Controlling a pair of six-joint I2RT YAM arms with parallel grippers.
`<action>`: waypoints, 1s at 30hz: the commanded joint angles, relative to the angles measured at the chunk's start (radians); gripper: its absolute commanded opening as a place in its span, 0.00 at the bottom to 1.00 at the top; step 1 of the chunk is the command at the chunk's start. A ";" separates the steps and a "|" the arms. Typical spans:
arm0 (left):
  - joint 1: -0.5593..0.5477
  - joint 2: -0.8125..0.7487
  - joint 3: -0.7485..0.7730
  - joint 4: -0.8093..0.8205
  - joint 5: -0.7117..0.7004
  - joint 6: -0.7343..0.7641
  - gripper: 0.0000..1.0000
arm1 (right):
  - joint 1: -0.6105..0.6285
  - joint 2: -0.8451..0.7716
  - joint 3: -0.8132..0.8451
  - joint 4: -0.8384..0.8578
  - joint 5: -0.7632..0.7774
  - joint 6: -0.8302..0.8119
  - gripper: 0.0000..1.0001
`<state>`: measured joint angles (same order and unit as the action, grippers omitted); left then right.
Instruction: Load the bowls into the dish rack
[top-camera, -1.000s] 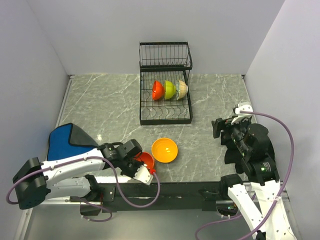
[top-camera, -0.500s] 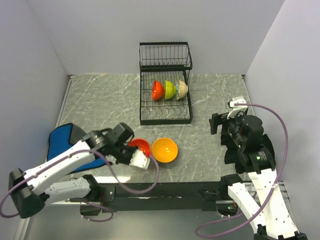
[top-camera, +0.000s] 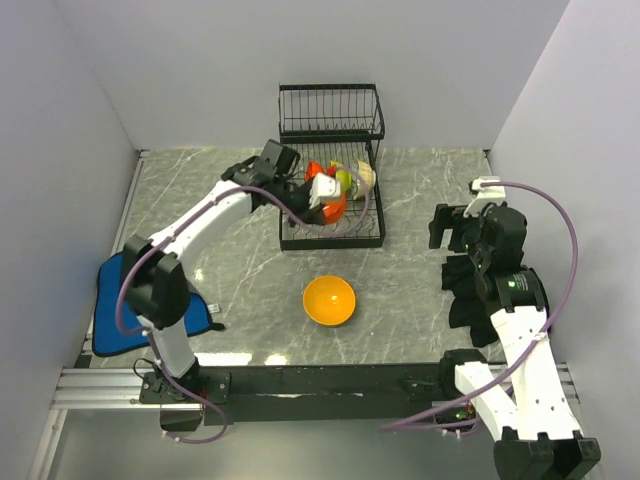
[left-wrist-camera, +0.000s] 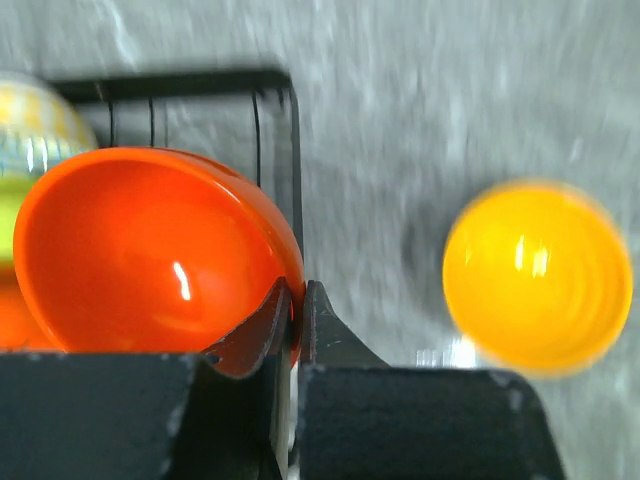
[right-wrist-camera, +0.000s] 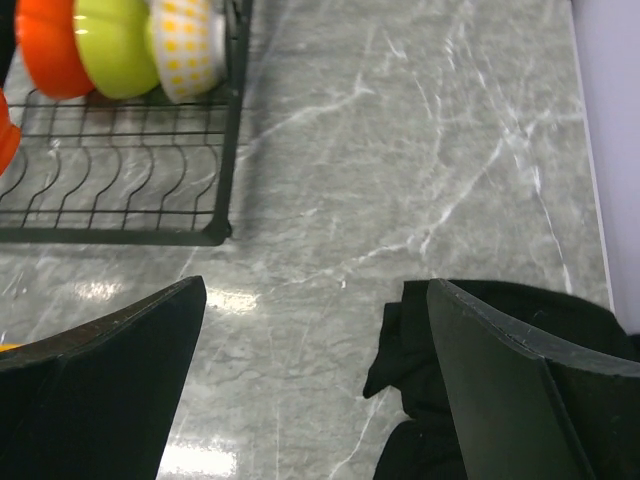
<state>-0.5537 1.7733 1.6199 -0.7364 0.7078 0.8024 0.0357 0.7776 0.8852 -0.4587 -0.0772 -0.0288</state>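
Observation:
My left gripper (top-camera: 328, 196) is shut on the rim of a red-orange bowl (top-camera: 336, 209) and holds it over the lower tier of the black dish rack (top-camera: 330, 238). In the left wrist view the fingers (left-wrist-camera: 312, 318) pinch that bowl's (left-wrist-camera: 150, 250) rim. A second red-orange bowl (top-camera: 315, 178), a lime green bowl (top-camera: 342, 180) and a cream patterned bowl (top-camera: 365, 178) stand on edge in the rack. An orange bowl (top-camera: 329, 300) sits upright on the table in front of the rack. My right gripper (top-camera: 448, 232) is open and empty at the right. No blue bowl is in view.
A blue folded cloth (top-camera: 110, 312) lies at the near left. Grey walls close in the table on the left, back and right. The rack's upper shelf (top-camera: 330, 110) stands at the back. A black cloth lies on the table under the right gripper (right-wrist-camera: 315, 380).
My left arm has lifted the red-orange bowl from beside the orange bowl and carried it far forward over the rack. The right gripper has shifted slightly.

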 joint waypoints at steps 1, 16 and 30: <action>0.000 0.069 0.086 0.242 0.228 -0.322 0.01 | -0.063 0.022 0.063 0.011 -0.013 0.055 1.00; 0.006 0.251 -0.115 1.482 0.194 -1.762 0.01 | -0.148 0.115 0.101 -0.040 0.011 0.038 1.00; -0.002 0.431 -0.232 1.940 0.036 -2.149 0.01 | -0.151 0.318 0.259 -0.150 0.022 -0.033 1.00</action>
<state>-0.5495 2.1746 1.4010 0.9684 0.8108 -1.2114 -0.1101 1.0683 1.0672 -0.5838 -0.0700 -0.0288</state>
